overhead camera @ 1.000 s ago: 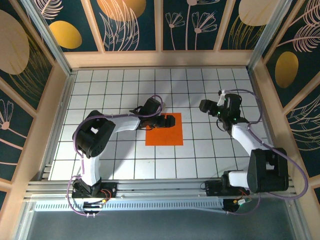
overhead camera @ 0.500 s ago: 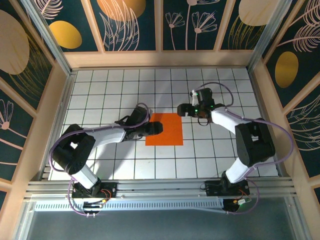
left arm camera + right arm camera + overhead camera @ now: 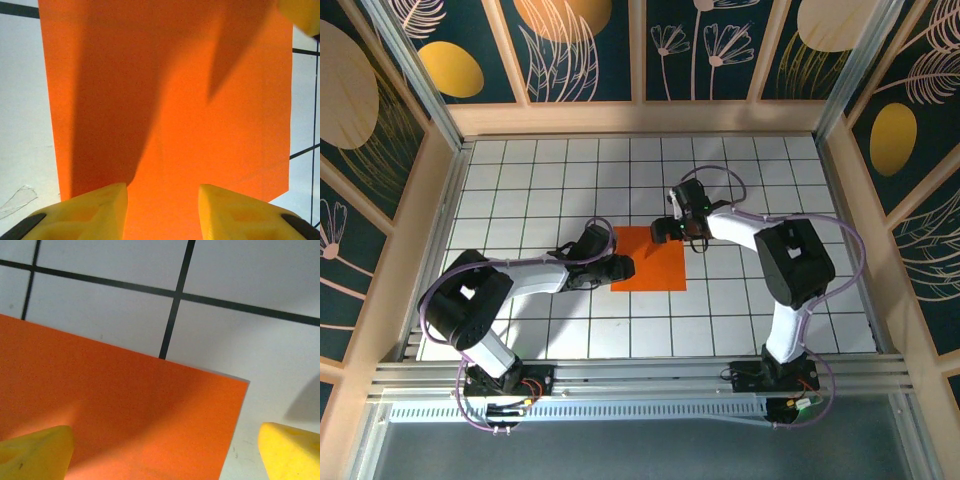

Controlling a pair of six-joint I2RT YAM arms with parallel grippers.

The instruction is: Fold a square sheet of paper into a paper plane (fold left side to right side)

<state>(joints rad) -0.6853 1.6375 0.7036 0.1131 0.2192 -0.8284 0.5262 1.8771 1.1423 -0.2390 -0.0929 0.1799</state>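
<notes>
The square sheet of paper (image 3: 655, 262) is bright orange and lies flat on the white grid table, with no crease showing. No paper plane is in view. My left gripper (image 3: 623, 268) hovers low over the sheet's left edge. In the left wrist view its yellow fingers (image 3: 95, 210) stand moderately apart over the paper (image 3: 175, 100), with nothing between them. My right gripper (image 3: 662, 230) is at the sheet's far right corner. In the right wrist view it (image 3: 165, 455) is wide open, one finger over the paper (image 3: 125, 410) and the other over bare table.
The white tiled table (image 3: 520, 180) extends around the sheet on every side. Wooden walls with patterned panels enclose it. A metal rail (image 3: 640, 375) runs along the near edge by both arm bases. The right gripper's yellow finger (image 3: 300, 12) shows past the sheet's far corner.
My left gripper drew back left from over the sheet to its left edge, and its fingers narrowed. My right arm swung left to the sheet's far right corner.
</notes>
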